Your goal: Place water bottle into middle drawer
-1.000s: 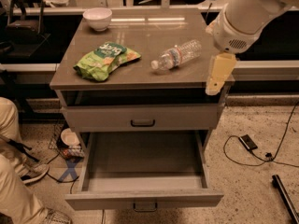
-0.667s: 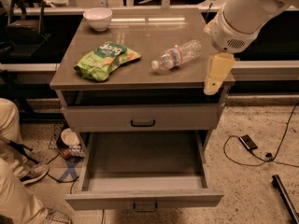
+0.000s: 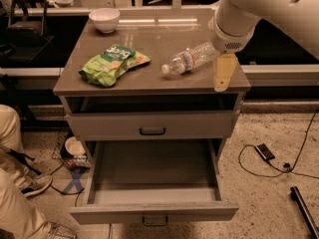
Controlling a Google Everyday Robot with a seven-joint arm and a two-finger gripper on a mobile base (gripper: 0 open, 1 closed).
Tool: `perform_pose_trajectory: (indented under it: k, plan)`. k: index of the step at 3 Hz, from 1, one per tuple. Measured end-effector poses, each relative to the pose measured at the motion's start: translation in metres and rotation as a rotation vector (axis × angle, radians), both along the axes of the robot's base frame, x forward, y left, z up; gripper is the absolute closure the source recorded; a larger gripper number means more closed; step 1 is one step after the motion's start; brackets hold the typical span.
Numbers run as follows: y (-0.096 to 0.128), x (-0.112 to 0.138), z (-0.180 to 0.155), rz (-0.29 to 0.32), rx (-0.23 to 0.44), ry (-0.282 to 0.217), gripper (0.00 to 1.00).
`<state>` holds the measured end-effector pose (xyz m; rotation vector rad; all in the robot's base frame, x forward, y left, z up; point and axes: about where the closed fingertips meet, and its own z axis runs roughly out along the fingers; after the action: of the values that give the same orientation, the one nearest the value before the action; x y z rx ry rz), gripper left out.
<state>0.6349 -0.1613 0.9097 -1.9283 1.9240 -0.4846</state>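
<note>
Just beside the tool (image 3: 224, 73), grip state unclear, water bottle (image 3: 191, 60) sideways on the cabinet top (image 3: 159, 39)

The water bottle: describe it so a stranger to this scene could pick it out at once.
Find the grey cabinet with its lower drawer pulled open. On its top, right of the green chip bag and just left of the robot's gripper, sits the water bottle. It alone is clear, lying on its side, with a white cap and a blue-red band.
</note>
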Motion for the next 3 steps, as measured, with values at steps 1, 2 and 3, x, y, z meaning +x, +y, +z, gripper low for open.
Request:
perform_pose_trajectory:
  k: [1, 2, 3]
  plan:
    - [0.007, 0.03, -0.011, 0.032, -0.051, 0.005, 0.0]
    - [0.021, 0.054, -0.025, 0.08, -0.067, 0.05, 0.0]
    - [0.03, 0.07, -0.033, 0.115, -0.07, 0.099, 0.0]
